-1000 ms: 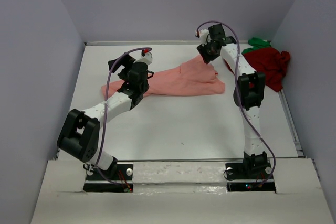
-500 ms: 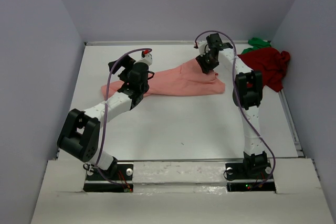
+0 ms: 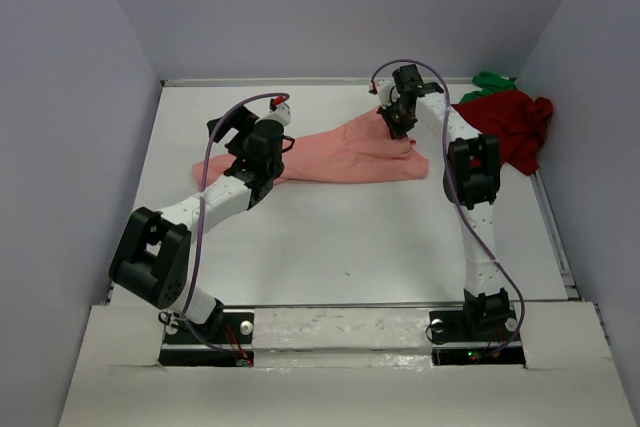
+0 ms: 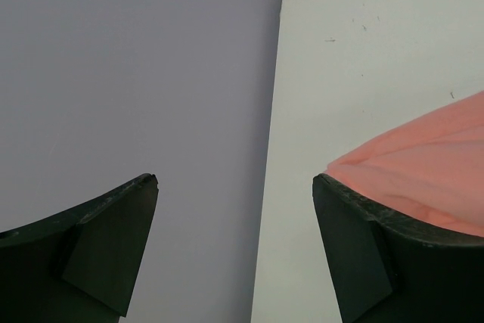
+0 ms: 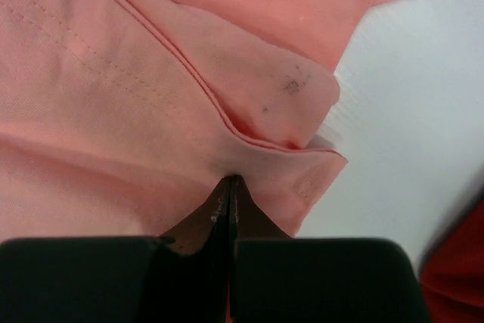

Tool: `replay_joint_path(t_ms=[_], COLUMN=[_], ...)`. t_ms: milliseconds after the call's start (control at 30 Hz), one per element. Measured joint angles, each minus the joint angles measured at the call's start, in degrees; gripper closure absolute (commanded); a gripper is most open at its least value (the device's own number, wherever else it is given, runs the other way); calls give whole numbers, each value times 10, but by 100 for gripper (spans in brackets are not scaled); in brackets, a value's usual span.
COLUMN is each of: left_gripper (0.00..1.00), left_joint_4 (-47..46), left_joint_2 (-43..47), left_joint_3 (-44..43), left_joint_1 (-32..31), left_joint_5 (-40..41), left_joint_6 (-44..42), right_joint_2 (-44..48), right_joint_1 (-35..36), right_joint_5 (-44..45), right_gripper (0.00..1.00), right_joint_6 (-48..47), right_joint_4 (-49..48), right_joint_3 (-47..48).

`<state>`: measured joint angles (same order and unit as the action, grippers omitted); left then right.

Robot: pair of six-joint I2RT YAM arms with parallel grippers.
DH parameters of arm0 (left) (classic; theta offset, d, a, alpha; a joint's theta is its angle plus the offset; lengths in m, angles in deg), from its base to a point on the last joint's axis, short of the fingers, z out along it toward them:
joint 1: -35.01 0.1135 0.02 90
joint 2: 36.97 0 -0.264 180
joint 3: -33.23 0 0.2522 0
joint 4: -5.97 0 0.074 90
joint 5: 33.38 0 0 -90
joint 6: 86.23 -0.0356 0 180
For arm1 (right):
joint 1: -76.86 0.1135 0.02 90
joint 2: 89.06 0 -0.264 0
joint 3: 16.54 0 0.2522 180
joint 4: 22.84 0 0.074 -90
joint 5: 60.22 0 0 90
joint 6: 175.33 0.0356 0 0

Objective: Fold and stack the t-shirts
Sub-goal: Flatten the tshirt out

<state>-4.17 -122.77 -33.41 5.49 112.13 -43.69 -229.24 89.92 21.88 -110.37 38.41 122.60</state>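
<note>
Salmon-pink t-shirt [image 3: 340,157] lies spread across the middle of the white table [image 3: 350,237], a fold near its right end pinched by the right gripper [image 5: 231,187]. The left gripper [image 4: 234,179] hangs spread wide above its left end. A dark red t-shirt [image 3: 510,122] and a green crumple [image 3: 493,79] lie at the far right.

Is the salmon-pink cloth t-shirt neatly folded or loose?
Loose: the salmon-pink cloth t-shirt lies rumpled and uneven, one wrinkle pinched in the right hand.

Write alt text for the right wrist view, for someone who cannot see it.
The right fingers, shut together, pinch a fold of the salmon-pink t-shirt, which fills most of the view. White table shows at right, with a bit of the dark red t-shirt in the lower right corner.
</note>
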Motion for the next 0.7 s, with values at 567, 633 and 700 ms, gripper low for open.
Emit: replay_joint_path(t_ms=[567, 633, 700], left_gripper=[3, 4, 4], left_joint_4=[14, 16, 17], left_joint_2=[0, 0, 0], left_joint_3=[0, -1, -1], left_joint_1=[0, 0, 0], left_joint_5=[-2, -4, -7], left_joint_6=[8, 10, 13], right_joint_2=[256, 292, 311], right_joint_1=[0, 0, 0], right_joint_5=[-15, -21, -24], right_gripper=[95, 73, 68], right_joint_6=[-10, -12, -15], right_joint_4=[28, 31, 36], right_joint_3=[-101, -125, -144])
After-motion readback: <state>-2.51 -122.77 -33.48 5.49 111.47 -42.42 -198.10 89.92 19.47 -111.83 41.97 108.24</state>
